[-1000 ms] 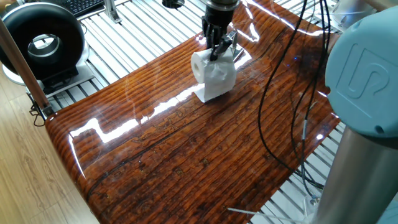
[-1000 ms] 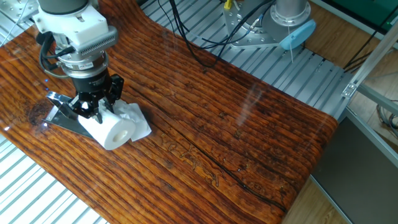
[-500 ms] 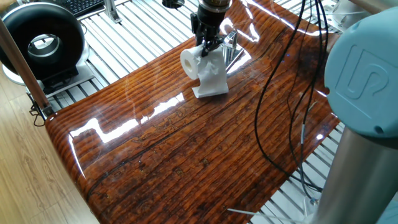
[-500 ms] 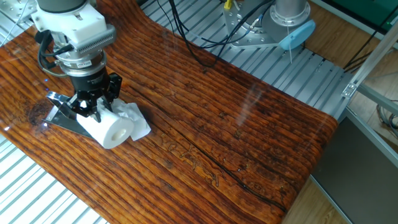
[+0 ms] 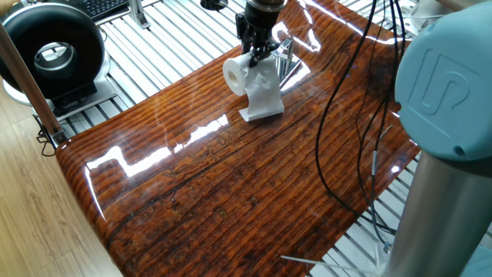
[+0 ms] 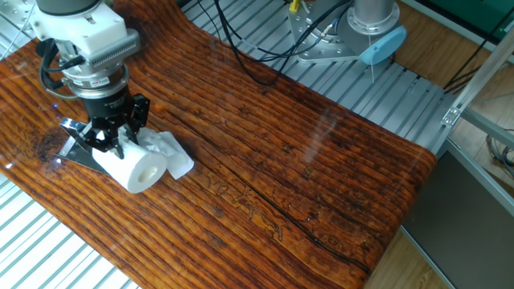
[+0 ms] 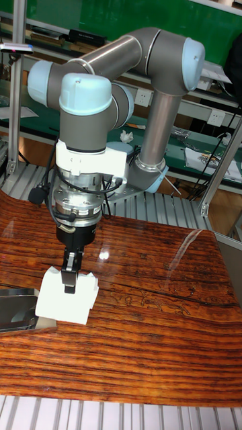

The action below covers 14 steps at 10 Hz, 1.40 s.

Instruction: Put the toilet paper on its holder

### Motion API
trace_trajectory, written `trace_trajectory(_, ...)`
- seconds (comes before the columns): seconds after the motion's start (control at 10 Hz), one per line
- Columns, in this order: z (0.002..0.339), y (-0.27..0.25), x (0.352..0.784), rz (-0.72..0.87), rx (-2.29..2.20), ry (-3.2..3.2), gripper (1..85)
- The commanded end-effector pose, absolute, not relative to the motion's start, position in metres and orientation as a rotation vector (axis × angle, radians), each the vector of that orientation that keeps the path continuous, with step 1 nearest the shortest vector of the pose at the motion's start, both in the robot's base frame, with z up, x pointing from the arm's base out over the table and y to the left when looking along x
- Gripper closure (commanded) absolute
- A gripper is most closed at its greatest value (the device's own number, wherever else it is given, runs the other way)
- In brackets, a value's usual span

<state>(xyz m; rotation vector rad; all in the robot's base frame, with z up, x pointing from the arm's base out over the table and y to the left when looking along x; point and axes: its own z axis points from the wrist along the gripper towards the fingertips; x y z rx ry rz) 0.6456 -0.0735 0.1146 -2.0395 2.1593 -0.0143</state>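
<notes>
The pincer (image 6: 108, 138) has the toilet paper (image 6: 138, 166) clenched beside the holder (image 6: 74, 146); next, I'd say, its core must line up with the bar.

I see the white toilet paper (image 5: 250, 77) in a black gripper (image 5: 257, 52), beside the shiny silver holder (image 5: 286, 58), on reddish-brown striped table (image 5: 231, 185).

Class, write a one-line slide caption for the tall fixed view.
UR5 gripper shut on the toilet paper, just beside the shiny holder.
</notes>
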Motion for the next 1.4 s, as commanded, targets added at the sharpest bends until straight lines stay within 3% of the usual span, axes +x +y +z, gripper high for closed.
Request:
trace_trajectory(0.0, 0.114, -0.072, 0.652, 0.007, -2.026, 2.135, 84.7)
trace_trajectory(1.3, 0.104, -0.099, 0.639, -0.005, -2.006, 2.176, 84.7)
